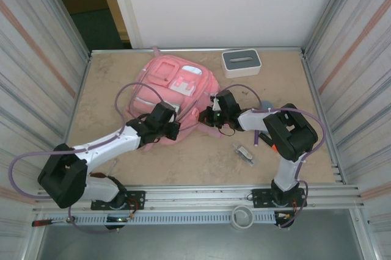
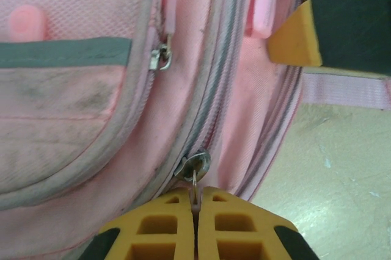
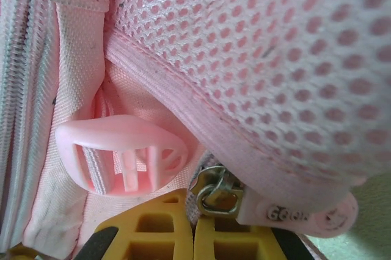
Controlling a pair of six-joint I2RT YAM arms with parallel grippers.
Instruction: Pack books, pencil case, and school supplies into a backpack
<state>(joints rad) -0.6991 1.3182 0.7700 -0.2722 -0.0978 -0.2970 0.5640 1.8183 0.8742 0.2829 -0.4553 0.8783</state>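
Observation:
The pink backpack point(image 1: 174, 86) lies flat at the table's middle back. My left gripper point(image 2: 195, 196) is shut on the thin metal pull of a zip slider point(image 2: 197, 165) on its side; in the top view it point(image 1: 175, 129) sits at the bag's near edge. My right gripper point(image 3: 190, 202) is shut, pinching the backpack's fabric beside another metal slider point(image 3: 217, 191) under a mesh pocket point(image 3: 275, 46); from above it point(image 1: 206, 116) is at the bag's right side. A clear packet point(image 1: 245, 152) of the school supplies lies on the table. The books and pencil case are out of view.
A white box with a grey slotted top point(image 1: 241, 61) stands at the back right. A pink plastic buckle point(image 3: 122, 153) hangs just left of my right fingers. Metal walls close in the table on both sides. A dark, orange-ended stick point(image 1: 265, 141) pokes out under the right arm.

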